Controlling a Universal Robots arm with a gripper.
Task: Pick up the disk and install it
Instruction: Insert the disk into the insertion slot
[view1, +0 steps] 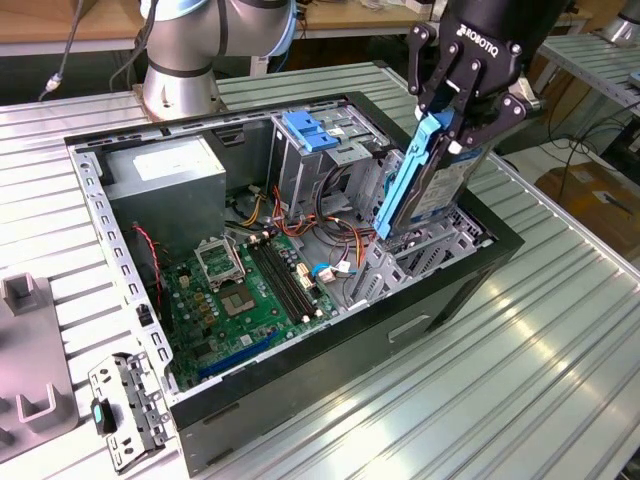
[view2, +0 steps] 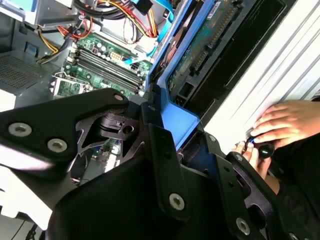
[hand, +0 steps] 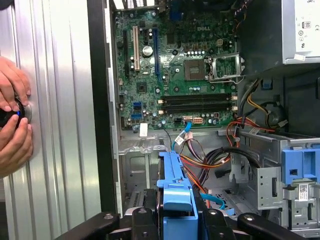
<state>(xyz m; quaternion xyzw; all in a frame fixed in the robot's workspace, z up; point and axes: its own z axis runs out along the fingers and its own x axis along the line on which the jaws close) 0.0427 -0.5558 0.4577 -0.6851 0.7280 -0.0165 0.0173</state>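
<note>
Right at the wrist, the disk is pinched by its blue carrier end between the gripper fingers, held steeply tilted with the lower end reaching down into the open computer case. Further in, the green motherboard is laid flat beside the blue-topped grey cage. Way out on the ribbed table, a person's hands are wrapped round a small dark knob.

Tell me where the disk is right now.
In the exterior view the disk stands tilted in the gripper, at the view's right end of the computer case, lower end beside the grey drive cage.
</note>
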